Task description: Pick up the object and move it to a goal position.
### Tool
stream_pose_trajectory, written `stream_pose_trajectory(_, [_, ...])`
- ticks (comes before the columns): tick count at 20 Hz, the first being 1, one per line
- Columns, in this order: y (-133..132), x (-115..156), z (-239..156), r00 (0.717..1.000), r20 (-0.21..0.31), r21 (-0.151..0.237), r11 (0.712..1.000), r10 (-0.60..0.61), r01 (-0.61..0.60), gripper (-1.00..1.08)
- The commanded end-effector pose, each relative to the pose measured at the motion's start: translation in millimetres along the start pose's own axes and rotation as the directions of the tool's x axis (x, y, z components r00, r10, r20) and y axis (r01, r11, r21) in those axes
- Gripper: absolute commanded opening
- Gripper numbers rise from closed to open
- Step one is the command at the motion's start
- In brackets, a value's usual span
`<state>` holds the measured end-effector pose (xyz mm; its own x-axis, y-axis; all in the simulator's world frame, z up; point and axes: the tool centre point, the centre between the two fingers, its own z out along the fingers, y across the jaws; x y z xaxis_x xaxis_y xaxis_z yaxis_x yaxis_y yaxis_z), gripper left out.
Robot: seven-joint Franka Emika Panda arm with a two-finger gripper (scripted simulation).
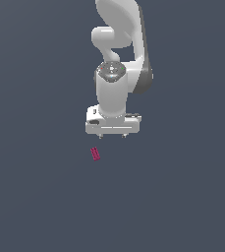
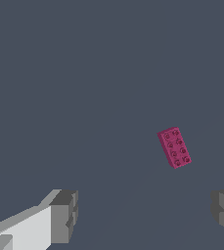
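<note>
Gripper (image 1: 112, 136) hangs wide open and empty above the floor; block (image 2: 174, 147) lies apart, ungrasped, awaiting approach.

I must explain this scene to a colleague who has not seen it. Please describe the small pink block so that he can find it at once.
Start at the white robot arm and go down to its gripper. Just below it, toward the exterior view's left, lies the pink block on the plain dark grey floor, untouched. It is the only coloured thing there: oblong, with two rows of round studs, and far smaller than the gripper.
</note>
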<state>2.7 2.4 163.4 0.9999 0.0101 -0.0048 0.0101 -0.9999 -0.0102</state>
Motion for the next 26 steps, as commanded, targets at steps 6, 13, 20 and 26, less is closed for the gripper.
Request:
stream_pose_trajectory(6, [2.4, 5.5, -10.4, 1.0, -0.022, 0.002, 1.0, -0.007, 0.007, 1.0])
stream_pose_trajectory(13, [4.8, 12.0, -24.4, 0.999, -0.05, 0.005, 1.0, -0.012, 0.013, 1.0])
stream_pose_trajectory(20, [11.0, 12.9, -15.3, 0.998, -0.046, 0.001, 0.999, -0.037, 0.037, 1.0])
stream_pose_trajectory(26, [26.2, 14.6, 5.8, 0.995, -0.038, -0.006, 0.995, -0.098, 0.097, 1.0])
